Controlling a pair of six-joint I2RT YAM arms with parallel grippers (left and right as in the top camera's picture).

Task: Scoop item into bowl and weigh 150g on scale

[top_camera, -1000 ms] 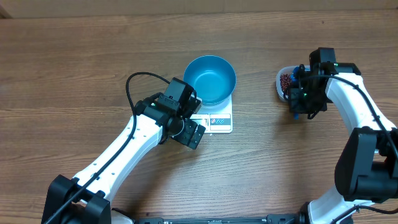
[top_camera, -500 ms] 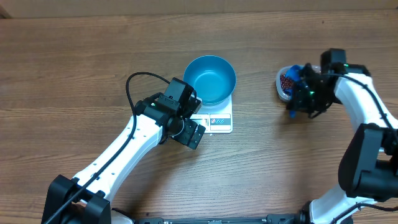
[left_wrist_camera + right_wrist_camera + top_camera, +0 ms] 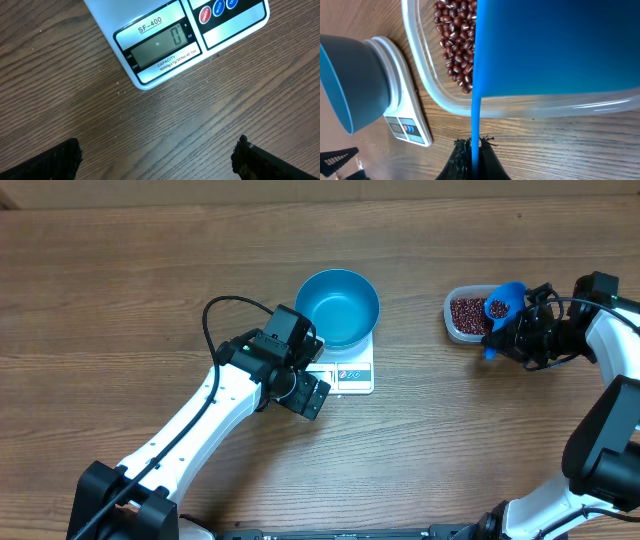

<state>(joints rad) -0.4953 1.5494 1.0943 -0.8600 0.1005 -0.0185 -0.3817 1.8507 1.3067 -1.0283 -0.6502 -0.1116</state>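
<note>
Beans (image 3: 466, 311): tiny, maroon, heaped in clear tub (image 3: 451, 321) at far right; some lie in blue scoop (image 3: 503, 303) over the tub. Right gripper (image 3: 510, 338) pinches scoop handle. Left gripper (image 3: 157, 160) spread wide, near side of scale (image 3: 352, 370), which carries blue bowl (image 3: 337, 307).

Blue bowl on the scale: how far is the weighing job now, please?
Nothing weighed yet: the bowl sits empty on the scale, whose display reads 0. In hand: the right hand is shut on the scoop, which holds some beans over the tub. Left: tip them into the bowl and repeat until 150 g shows. The left hand is open beside the scale.
</note>
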